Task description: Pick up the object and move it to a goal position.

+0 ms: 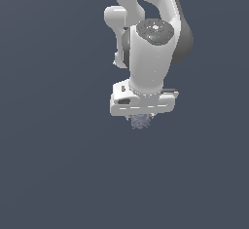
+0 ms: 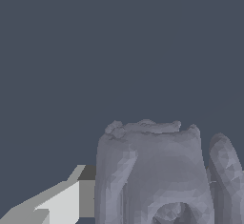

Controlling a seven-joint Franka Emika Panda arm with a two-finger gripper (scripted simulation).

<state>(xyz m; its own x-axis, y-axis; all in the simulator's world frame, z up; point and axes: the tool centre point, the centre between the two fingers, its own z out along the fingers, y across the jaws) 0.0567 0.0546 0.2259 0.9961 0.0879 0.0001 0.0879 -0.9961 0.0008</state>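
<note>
The object (image 1: 140, 121) is a small grey-lavender lumpy thing that peeks out just under the white gripper (image 1: 140, 116) in the exterior view, against the plain dark floor. The hand's wide body hides most of it and hides the fingers. In the wrist view the object (image 2: 152, 170) looms large and bumpy, with a roundish dark hollow low on it. One pale finger (image 2: 66, 201) presses against its side, and the other finger is hidden behind the object. The gripper (image 2: 143, 194) is shut on the object.
The white and grey arm (image 1: 151, 33) rises from the hand toward the exterior view's top. A uniform dark blue-grey floor (image 1: 48, 164) surrounds it. No other objects or edges show.
</note>
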